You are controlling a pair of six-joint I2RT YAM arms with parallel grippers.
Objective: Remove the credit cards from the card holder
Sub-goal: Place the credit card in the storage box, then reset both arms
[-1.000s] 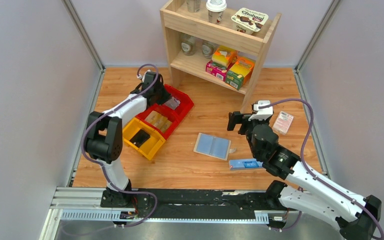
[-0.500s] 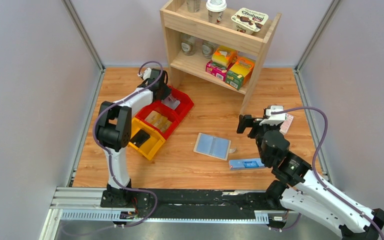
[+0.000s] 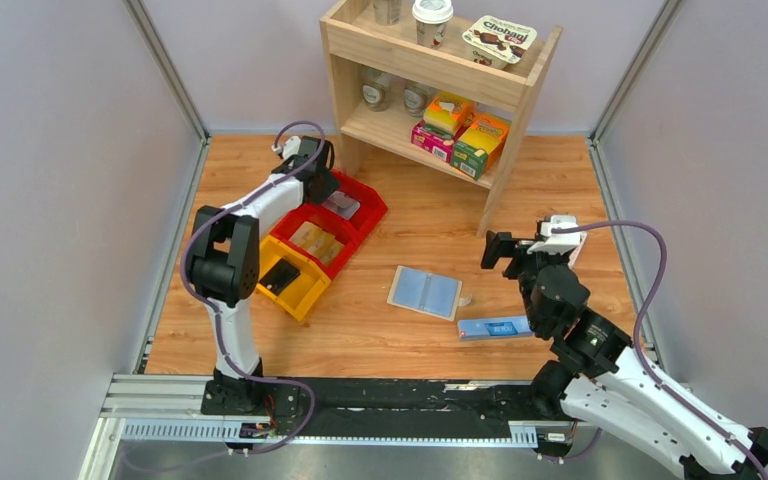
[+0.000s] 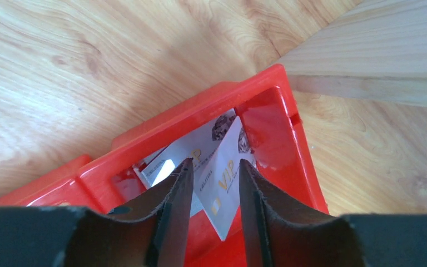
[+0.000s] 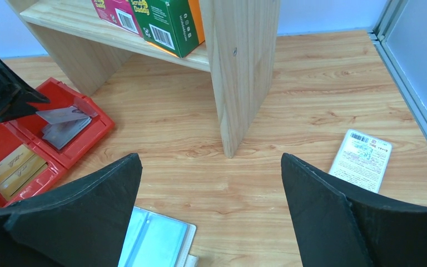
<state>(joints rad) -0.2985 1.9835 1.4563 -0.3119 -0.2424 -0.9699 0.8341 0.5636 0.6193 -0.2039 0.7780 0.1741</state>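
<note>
While the left tool (image 4: pixel 216 162) hangs over the far red bin (image 4: pixel 267 119), its jaws stand parted with a clear gap. A white card marked VIP (image 4: pixel 222 189) shows through that gap. It lies tilted inside the bin on top of another pale card (image 4: pixel 197 147). Neither finger (image 4: pixel 175 211) can be seen pressing on it.

Card holder (image 3: pixel 425 292): open and flat on the tabletop (image 3: pixel 380 340), pale blue lining up, near the middle, well apart from the bins. Long blue box (image 3: pixel 495 327) lies near it, toward the right arm.

Right tool (image 5: pixel 211 158): jaws spread wide, nothing between them, held above the tabletop in front of the wooden shelf (image 5: pixel 239 67). Small white packet (image 5: pixel 361 159) lies flat to its right.
</note>
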